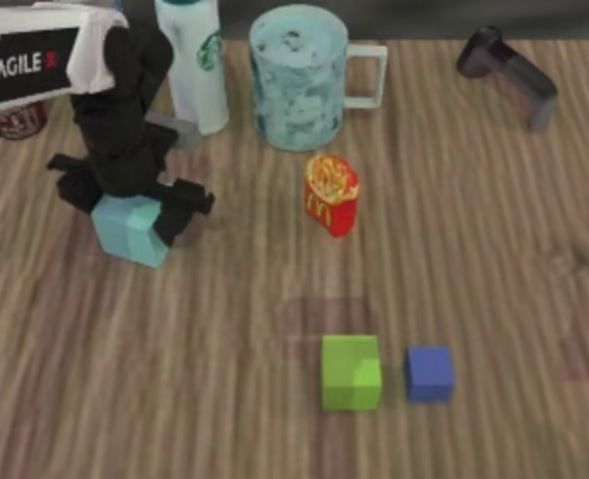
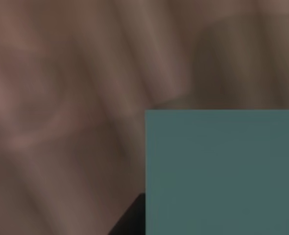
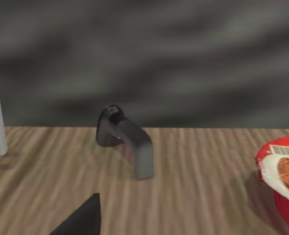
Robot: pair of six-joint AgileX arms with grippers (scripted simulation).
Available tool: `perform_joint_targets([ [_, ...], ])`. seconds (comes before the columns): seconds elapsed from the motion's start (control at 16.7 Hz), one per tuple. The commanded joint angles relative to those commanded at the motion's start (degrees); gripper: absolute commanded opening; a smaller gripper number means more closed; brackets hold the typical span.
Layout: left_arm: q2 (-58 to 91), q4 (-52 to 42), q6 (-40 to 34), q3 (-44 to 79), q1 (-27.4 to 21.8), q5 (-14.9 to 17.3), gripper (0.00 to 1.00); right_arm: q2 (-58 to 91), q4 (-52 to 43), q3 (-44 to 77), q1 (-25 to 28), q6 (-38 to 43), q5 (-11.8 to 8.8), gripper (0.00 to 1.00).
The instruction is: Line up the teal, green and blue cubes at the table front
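The pale teal cube [image 1: 125, 235] sits at the left of the table [image 1: 494, 249], slightly turned. My left gripper [image 1: 131, 212] is down over it and shut on it. In the left wrist view the teal cube [image 2: 223, 171] fills one corner, with one dark finger [image 2: 132, 220] pressed against its side; the other finger is out of frame. The lime green cube [image 1: 351, 372] and the dark blue cube [image 1: 429, 374] stand side by side near the front, a small gap apart. My right arm is outside the top view; only one dark fingertip [image 3: 85, 218] of it shows.
At the back stand a teal speckled mug [image 1: 296, 85], a white bottle [image 1: 195, 65] and a dark can [image 1: 15, 120]. A red fries box [image 1: 331, 193] sits mid-table. A black handheld scanner [image 1: 509, 75] lies back right. A red noodle bowl [image 3: 281, 176] shows in the right wrist view.
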Motion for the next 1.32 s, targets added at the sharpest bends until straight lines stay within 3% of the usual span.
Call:
perform_joint_targets([
  [0.48,-0.5,-0.4,0.0,0.3,0.1,0.0,0.00,0.0,0.0,0.0,0.0,0.0,0.0,1.00],
  [0.9,-3.8,-12.7,-0.1,8.9,1.1,0.0,0.00,0.0,0.0,0.0,0.0,0.0,0.0,1.00],
  [1.32,-4.6,-13.4,-0.8,9.0,0.3,0.0,0.00,0.0,0.0,0.0,0.0,0.0,0.0,1.00],
])
